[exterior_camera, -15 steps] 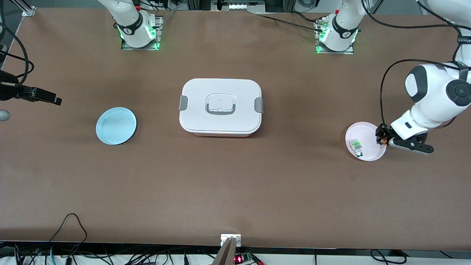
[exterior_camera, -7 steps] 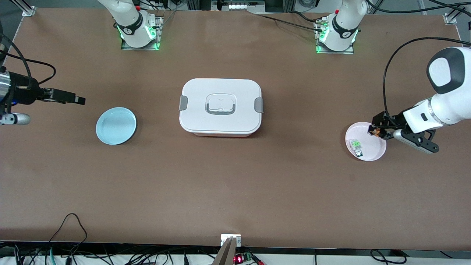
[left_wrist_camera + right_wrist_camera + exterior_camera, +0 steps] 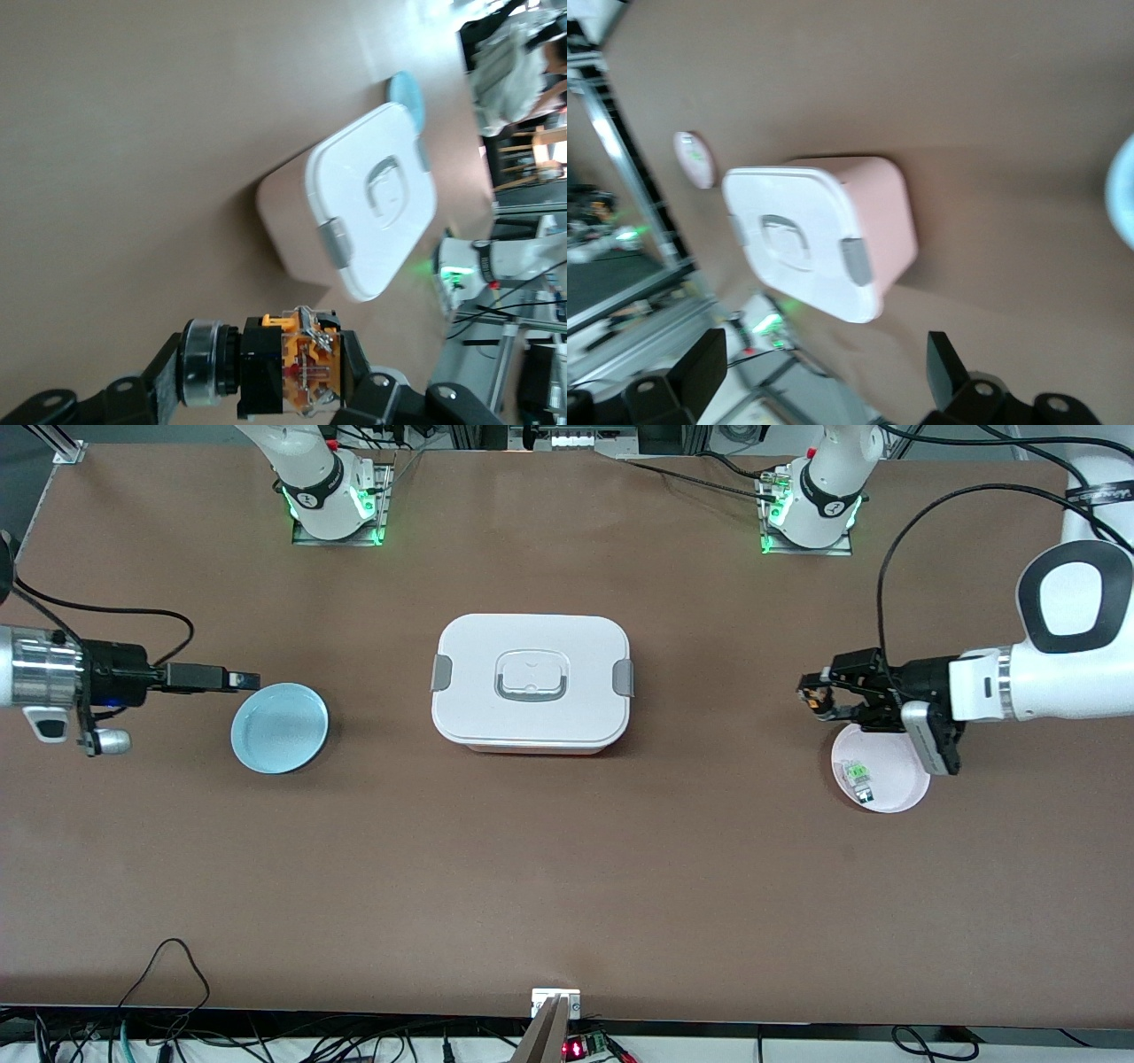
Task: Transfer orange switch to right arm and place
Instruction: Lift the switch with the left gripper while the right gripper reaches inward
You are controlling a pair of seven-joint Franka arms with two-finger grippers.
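My left pincer (image 3: 811,695) grips the orange switch (image 3: 303,365) sideways above the desk (image 3: 567,868); my right pincer (image 3: 824,376) waits wide open for it.

No text or labels can be read.

The surface (image 3: 567,868) was plain brown. The lidded box (image 3: 532,682) had a white lid with grey latches and a grey handle; its body looked pale pink in both wrist views. One plate (image 3: 279,728) was light blue, the other plate (image 3: 895,779) pale pink, holding a small clear-and-green part (image 3: 858,773). The switch (image 3: 306,372) was orange with black housing and a silver ring. Left gripper (image 3: 815,695) black; right gripper (image 3: 244,681) black with a blue glow at its wrist. Both arms were white with dark grey joints; bases glowed green.
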